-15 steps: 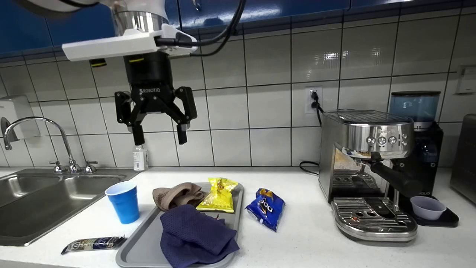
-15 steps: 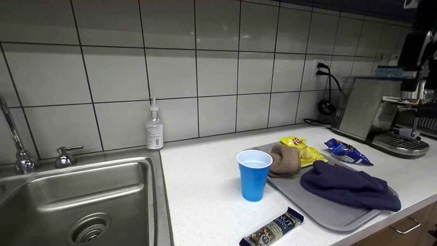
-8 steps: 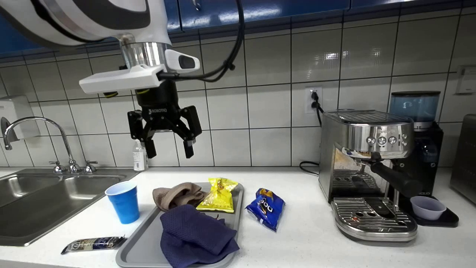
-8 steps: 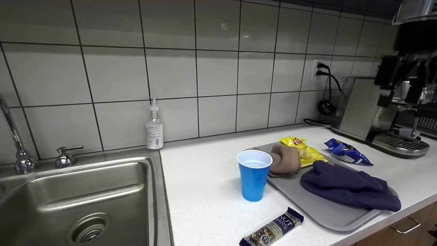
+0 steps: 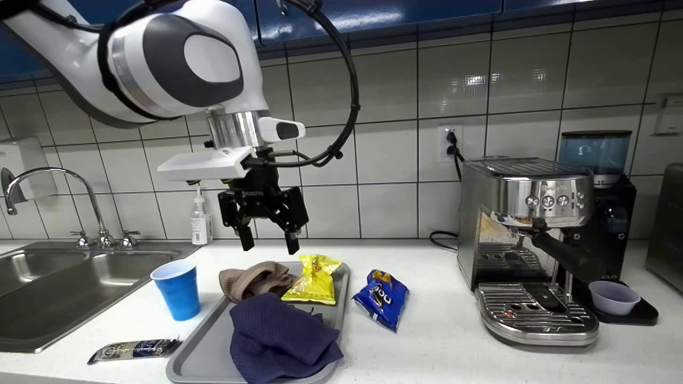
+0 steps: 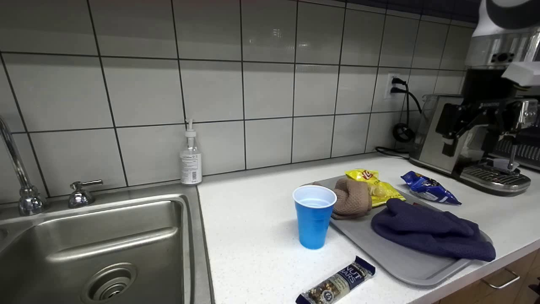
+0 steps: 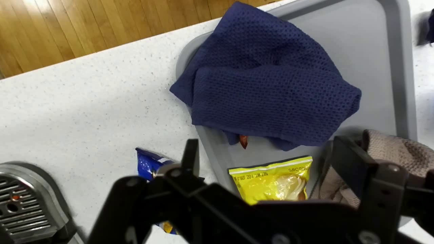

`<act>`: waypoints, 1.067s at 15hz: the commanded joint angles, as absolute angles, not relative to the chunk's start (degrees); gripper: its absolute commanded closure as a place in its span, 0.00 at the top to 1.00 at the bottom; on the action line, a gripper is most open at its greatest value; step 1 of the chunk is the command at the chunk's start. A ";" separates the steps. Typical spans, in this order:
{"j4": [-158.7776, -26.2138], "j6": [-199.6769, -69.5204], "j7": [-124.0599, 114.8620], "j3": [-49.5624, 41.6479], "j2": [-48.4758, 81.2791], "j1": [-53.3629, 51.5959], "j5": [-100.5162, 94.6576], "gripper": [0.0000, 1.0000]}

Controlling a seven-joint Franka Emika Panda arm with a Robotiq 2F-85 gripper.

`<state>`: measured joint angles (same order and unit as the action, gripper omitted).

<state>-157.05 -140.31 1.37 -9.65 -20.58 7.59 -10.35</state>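
My gripper is open and empty, fingers pointing down, above the back of the grey tray. In the wrist view, a yellow chip bag lies below and between the fingers, partly hidden by the gripper. A brown cloth lies beside the bag, under one finger in the wrist view. A dark blue cloth covers the tray's front part. A small reddish-brown tip sticks out from under it. A blue snack bag lies on the counter beside the tray.
A blue cup stands upright beside the tray. A nut bar lies near the counter's front. A sink and a soap bottle are on one side, an espresso machine on the other. Blue cabinets hang above.
The arm has come down and moved right in the exterior view that shows it whole, bringing the open gripper closer over the tray. The objects on the counter have not moved.
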 commanded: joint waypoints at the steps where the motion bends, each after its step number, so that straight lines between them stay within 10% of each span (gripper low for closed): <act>1: -153.22 -141.23 -3.08 -7.57 -14.47 9.66 -10.88 1.00; 16: -154.25 -144.99 -2.74 -8.25 -12.45 8.98 -9.60 1.00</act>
